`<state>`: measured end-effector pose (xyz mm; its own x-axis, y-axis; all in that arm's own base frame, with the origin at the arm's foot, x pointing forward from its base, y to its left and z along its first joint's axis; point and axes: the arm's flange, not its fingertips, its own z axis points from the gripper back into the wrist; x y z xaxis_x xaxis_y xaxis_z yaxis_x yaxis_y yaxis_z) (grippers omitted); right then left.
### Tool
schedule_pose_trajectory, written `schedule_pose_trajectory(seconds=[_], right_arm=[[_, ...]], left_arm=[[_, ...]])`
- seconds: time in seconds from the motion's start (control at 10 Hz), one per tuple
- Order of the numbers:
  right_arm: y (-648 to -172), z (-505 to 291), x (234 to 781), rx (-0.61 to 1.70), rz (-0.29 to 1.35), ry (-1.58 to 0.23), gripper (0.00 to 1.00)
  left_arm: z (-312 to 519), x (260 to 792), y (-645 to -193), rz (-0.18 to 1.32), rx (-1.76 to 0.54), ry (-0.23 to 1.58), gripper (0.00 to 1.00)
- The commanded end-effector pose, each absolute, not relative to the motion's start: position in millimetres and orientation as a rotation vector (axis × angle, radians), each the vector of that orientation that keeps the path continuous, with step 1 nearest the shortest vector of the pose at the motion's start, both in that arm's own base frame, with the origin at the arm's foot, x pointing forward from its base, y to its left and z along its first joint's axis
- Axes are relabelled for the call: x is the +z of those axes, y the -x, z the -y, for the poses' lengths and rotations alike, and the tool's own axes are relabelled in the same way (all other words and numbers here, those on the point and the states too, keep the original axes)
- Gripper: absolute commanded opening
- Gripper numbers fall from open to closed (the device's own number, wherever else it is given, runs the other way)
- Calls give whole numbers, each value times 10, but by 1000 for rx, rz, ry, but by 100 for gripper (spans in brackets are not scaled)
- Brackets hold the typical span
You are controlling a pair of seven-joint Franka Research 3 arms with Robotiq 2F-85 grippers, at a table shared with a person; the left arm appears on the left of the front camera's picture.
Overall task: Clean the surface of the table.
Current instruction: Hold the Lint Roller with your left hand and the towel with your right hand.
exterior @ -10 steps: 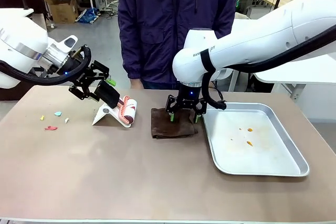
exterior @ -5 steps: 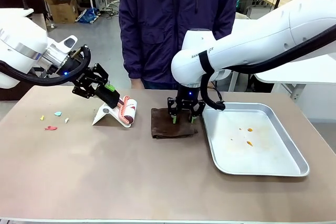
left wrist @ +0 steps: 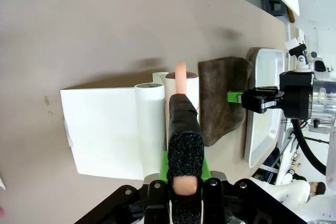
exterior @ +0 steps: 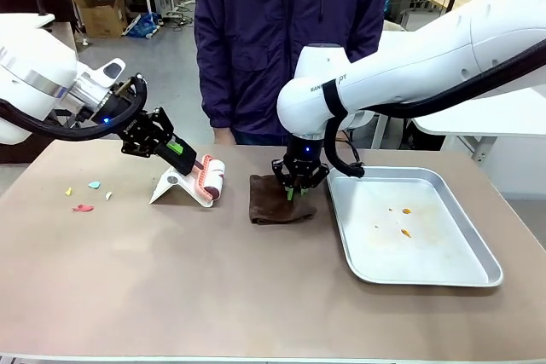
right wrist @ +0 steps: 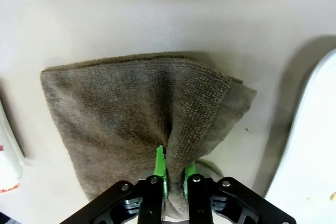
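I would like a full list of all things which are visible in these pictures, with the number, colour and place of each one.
table: one, brownish-taupe, under everything.
cloth: one, brown, mid-table, beside the tray's left rim.
tray: one, shiny metal, on the table's right part.
crumbs: a few, orange, inside the tray.
lint roller: one, white roll with pink handle, left of the cloth, resting on its stand.
stand: one, white, on the table.
scraps: four, yellow, teal, white and red, on the table's left part.
person: one, dark blue jacket, standing at the far side.
left gripper: one, black with green pads, shut on the lint roller's handle.
right gripper: one, same colours, shut on the cloth.
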<state>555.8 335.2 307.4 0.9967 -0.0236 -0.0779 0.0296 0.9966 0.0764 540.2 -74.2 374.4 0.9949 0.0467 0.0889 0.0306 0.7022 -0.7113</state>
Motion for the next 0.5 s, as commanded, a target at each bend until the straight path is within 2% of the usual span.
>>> schedule_pose_trajectory(seconds=[0.0,0.4], right_arm=[[-5558,-3354,2990,-60,-84,-73,0],[-5506,-3290,3011,-61,-82,-106,0]], left_arm=[[709,3763,-5424,124,-15,811,0],[695,3793,-5418,132,-5,823,0]])
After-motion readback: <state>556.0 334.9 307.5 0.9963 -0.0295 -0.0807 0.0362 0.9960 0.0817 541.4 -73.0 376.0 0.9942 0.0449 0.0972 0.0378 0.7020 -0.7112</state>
